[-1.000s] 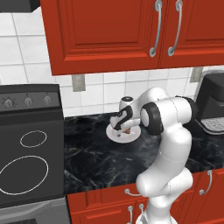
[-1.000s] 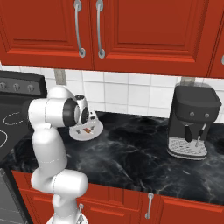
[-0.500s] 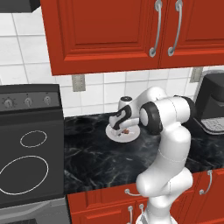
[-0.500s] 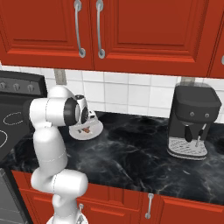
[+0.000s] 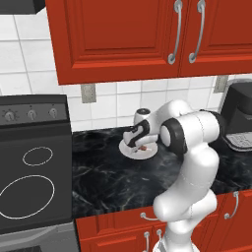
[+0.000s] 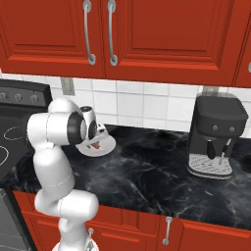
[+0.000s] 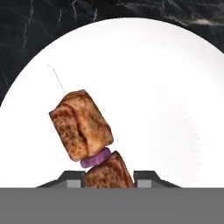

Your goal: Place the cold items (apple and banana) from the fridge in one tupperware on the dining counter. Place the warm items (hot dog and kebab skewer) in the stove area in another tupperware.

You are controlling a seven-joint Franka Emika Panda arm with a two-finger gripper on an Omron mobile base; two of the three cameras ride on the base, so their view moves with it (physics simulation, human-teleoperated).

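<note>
The kebab skewer [image 7: 83, 131] has browned meat chunks, a purple onion slice and a thin stick. It lies on a round white plate [image 7: 166, 87] on the black marble counter. My gripper [image 7: 107, 177] is down over the plate, and its two dark fingertips press either side of the lower meat chunk. From the left base view the gripper [image 5: 139, 141] sits low on the plate [image 5: 129, 149]. The right base view shows the hand [image 6: 98, 137] over the same plate [image 6: 109, 146], with a bit of the kebab skewer [image 6: 95, 145] beneath it.
A black stove [image 5: 29, 177] stands left of the counter. A dark coffee machine [image 6: 215, 137] stands at the right against the tiled wall. Red wall cabinets [image 6: 147, 34] hang overhead. Bare counter [image 6: 147, 166] lies between plate and coffee machine.
The jaws have come together from wide open onto the kebab skewer's meat. The arm and the plate have hardly moved.
</note>
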